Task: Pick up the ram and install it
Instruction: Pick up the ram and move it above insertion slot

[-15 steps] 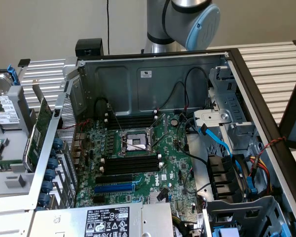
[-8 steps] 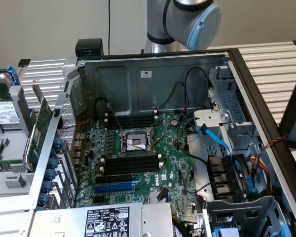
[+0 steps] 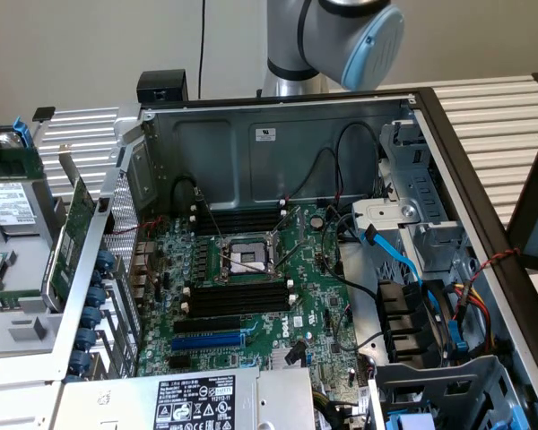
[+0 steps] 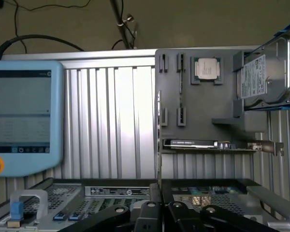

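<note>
The end effector is closed almost fully. Pinched between its fingers is a thin strip seen edge-on, judged to be the ram. Its long axis runs straight ahead, toward the grey parts holder beyond.

Even indoor light, soft shadows, mild glare

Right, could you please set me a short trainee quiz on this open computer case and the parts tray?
1. True or false: a heat sink covers the square metal processor socket on the green motherboard.
2. What sits in the blue plastic carrier on the grey parts tray? A) silver hard drive B) fan C) battery
3. One long expansion slot on the motherboard is not black; what colour is it?
Key: 1 false; 2 A; 3 blue.
</note>
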Robot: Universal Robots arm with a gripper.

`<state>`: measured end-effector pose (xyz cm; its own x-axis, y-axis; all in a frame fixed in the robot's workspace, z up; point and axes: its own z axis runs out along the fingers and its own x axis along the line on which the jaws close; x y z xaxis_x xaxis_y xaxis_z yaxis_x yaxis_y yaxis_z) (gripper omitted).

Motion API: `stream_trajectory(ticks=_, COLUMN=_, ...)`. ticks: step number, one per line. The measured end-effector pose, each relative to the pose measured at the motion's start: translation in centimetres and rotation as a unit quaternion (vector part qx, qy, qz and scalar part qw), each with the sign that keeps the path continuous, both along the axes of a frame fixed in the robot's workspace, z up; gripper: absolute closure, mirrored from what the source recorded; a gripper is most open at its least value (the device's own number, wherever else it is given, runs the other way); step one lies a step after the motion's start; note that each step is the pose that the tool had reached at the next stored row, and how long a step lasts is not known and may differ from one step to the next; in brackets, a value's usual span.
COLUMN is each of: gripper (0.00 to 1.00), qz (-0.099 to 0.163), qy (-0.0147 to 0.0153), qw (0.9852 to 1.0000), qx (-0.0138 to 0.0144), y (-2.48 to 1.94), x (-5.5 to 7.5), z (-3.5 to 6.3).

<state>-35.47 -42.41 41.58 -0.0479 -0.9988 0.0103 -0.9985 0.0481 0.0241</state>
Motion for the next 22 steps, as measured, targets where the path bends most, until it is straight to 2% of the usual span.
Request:
stream_trajectory(ticks=8, gripper=0.88, qz=0.003, qy=0.0006, qw=1.0, qx=0.0012, y=0.0, x=3.6, z=0.02)
stream_trajectory(ticks=16, gripper=0.88, qz=0.005, qy=-0.0072, qw=1.0, qx=0.0028, y=0.0, x=6.2, z=0.01)
stream_trajectory(ticks=22, gripper=0.88, qz=0.005, qy=-0.0109, qw=0.9999, qx=0.007, y=0.0, x=8.4, z=0.01)
